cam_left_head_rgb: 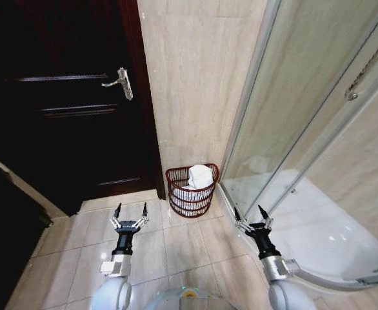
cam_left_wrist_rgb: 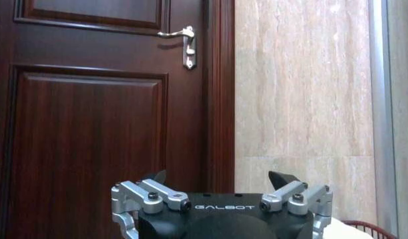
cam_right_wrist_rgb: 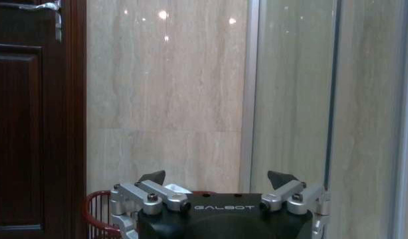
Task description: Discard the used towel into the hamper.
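Towel: a white towel sits bunched inside the hamper, its top rising above the rim.
Hamper: a round reddish-brown wire basket on the tiled floor, in the corner against the marble wall, between the dark wooden door and the glass shower enclosure.
Left gripper: the left gripper hangs low over the floor, short of the hamper and to its left, fingers spread and holding nothing.
Right gripper: the right gripper hangs to the hamper's right, close to the curved shower sill, fingers spread and holding nothing.
Step in hand: judging by the towel in the basket and both tools bare, the discard looks done; this reads as the closing stage.
Next move: likely only to bring the arms clear, which calls for no grasp.
Edges: the shower sill and glass lie just beside the right arm; the door frame stands to the hamper's left.
Open room: bare tiles lie between the two grippers and in front of the hamper, the freest path for moving.
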{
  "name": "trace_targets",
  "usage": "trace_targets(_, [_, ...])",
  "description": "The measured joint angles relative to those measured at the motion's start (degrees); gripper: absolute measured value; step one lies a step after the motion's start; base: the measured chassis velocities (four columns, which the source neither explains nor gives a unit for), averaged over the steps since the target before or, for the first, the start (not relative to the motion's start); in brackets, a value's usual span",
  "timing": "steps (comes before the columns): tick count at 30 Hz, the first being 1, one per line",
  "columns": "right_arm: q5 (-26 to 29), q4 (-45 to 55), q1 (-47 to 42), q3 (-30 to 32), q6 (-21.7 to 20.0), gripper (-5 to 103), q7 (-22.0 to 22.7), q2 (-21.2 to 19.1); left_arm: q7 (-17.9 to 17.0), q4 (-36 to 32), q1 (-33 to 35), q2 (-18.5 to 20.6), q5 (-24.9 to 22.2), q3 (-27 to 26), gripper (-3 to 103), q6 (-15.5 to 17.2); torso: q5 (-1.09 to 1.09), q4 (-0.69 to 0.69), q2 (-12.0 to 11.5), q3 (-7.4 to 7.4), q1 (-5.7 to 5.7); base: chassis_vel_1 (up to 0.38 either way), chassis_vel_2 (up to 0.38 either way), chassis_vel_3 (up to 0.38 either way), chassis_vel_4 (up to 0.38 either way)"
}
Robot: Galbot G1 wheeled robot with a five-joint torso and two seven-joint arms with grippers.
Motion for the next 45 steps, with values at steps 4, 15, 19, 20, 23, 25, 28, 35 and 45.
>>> trace_targets(4, [-0.3,0.0,-0.4,-0.5,0.0,100,0.0,0.3,0.0,0.0,0.0,0.0,-0.2,-0.1,100,0.0,0.00,0.00,-1.0,-0.69,-0.33,0.000,0.000,0.000,0.000])
trace_targets(15, [-0.3,0.2,-1.6,-0.4,0.2,100,0.0,0.4,0.0,0.5,-0.4,-0.1,0.1,0.0,100,-0.1,0.00,-0.01,-3.8,-2.43,-1.39,0.055,-0.047,-0.049,0.044])
trace_targets(19, [-0.3,0.1,-1.7,-0.2,0.5,100,0.0,0.6,0.0,0.5,-0.4,0.1,0.0,-0.2,100,-0.1,-0.01,0.00,-4.8,-3.04,-1.80,0.133,-0.141,-0.131,0.128])
trace_targets(20, [-0.3,0.1,-1.7,-0.2,0.5,100,0.0,0.6,0.0,0.5,-0.4,0.1,0.0,-0.2,100,-0.1,-0.01,0.00,-4.8,-3.04,-1.80,0.138,-0.133,-0.130,0.135])
trace_targets(23, [-0.3,0.1,-1.7,-0.1,0.6,100,0.1,0.7,0.0,0.6,-0.3,0.1,0.0,-0.2,100,-0.3,0.00,0.00,-5.7,-3.55,-2.13,0.119,-0.114,-0.118,0.127])
trace_targets(25, [-0.3,0.1,-1.8,0.0,0.7,100,0.1,0.7,0.0,0.6,-0.3,0.0,0.0,-0.2,100,-0.4,0.00,0.00,-6.0,-3.83,-2.24,0.114,-0.101,-0.112,0.108])
trace_targets(28, [-0.3,0.1,-2.2,0.0,1.0,100,0.1,0.7,0.0,0.6,-0.3,0.0,0.0,-0.2,100,-0.4,0.00,0.00,-6.9,-4.36,-2.53,0.082,-0.076,-0.085,0.089])
trace_targets(35, [0.0,-0.2,-2.6,0.0,2.0,100,0.5,1.1,0.0,0.7,-0.3,0.0,0.0,-0.1,100,-0.6,0.00,0.01,-8.1,-5.05,-3.04,0.057,-0.044,-0.063,0.049])
trace_targets(45, [-0.4,-0.3,-2.9,0.0,2.7,100,0.5,1.4,-0.1,1.3,-0.3,0.3,0.0,-0.3,100,-1.1,0.00,0.01,-9.9,-6.22,-3.67,0.000,0.000,0.000,0.000])
